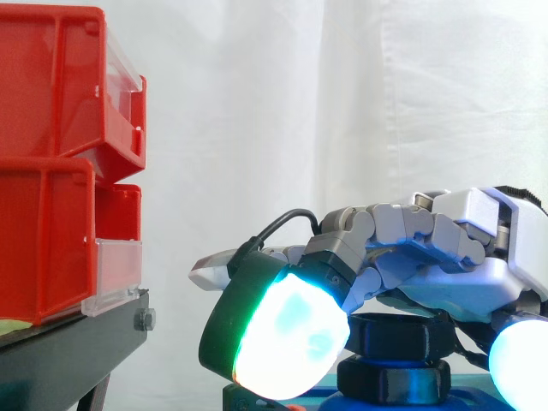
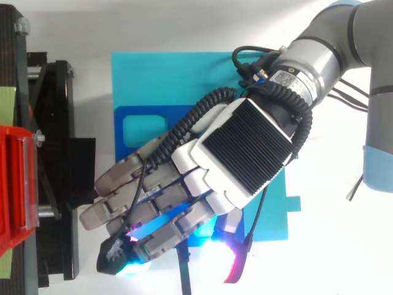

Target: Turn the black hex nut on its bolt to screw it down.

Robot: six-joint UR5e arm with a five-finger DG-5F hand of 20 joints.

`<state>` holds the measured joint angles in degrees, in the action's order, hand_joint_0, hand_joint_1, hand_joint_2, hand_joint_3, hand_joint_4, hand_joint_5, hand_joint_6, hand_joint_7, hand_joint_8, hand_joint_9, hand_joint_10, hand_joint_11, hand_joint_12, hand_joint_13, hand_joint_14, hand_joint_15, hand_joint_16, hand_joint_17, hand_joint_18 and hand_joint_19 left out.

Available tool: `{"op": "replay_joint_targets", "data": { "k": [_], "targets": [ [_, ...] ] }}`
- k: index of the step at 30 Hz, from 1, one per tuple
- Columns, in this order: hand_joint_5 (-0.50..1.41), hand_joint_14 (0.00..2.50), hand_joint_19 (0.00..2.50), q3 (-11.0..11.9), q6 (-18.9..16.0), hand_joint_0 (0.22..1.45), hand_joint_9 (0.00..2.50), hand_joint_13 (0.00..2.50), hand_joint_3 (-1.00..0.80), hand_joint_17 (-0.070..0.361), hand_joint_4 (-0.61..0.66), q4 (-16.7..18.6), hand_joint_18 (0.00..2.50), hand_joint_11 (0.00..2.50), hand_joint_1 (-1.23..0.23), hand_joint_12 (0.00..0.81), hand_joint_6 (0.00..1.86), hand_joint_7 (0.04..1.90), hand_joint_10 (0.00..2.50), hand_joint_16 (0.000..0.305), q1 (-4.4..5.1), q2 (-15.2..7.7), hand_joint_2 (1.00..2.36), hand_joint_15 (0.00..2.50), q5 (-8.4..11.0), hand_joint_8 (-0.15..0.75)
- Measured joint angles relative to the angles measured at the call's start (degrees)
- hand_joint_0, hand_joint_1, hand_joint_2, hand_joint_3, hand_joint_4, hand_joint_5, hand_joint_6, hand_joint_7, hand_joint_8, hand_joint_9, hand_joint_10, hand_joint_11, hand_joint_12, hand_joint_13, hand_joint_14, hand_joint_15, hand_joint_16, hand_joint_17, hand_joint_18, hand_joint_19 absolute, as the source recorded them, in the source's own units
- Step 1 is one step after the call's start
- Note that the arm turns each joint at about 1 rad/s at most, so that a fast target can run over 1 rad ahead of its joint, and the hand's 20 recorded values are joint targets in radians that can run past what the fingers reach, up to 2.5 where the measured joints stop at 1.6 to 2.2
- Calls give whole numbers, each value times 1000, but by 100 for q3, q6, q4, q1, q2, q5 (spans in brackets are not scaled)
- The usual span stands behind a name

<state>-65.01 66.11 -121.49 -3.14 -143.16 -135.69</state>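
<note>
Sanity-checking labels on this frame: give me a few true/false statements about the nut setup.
1. The robot hand sits over the black hex nut. True.
2. The red bins are stacked one on another. True.
3. The board under the work is yellow. False: it is cyan.
4. In the top view the arm enters from the left edge. False: it enters from the upper right.

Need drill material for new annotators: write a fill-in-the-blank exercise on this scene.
1. The hex nut under the hand is ____ in colour.
2. The bins stacked on the stand are ____.
3. In the side view, the bins stand to the ____ of the hand.
Missing words: black; red; left.
</note>
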Motion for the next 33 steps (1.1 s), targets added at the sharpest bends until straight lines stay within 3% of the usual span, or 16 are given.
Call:
{"op": "replay_joint_targets", "data": {
  "k": [6,20,33],
  "targets": [
    [-120,3,475,130,-71,534,599,371,-500,118,224,33,338,184,-402,331,502,882,5,53,-108,-11,1000,62,-180,311],
    [-103,1,462,329,-147,532,589,371,-500,113,247,-6,319,188,-407,332,502,973,6,50,-183,6,1000,61,-362,311],
    [-65,4,478,390,-151,533,601,371,-500,112,253,135,328,188,-402,330,502,1046,5,50,-441,0,1000,60,-570,310]
  ]
}}
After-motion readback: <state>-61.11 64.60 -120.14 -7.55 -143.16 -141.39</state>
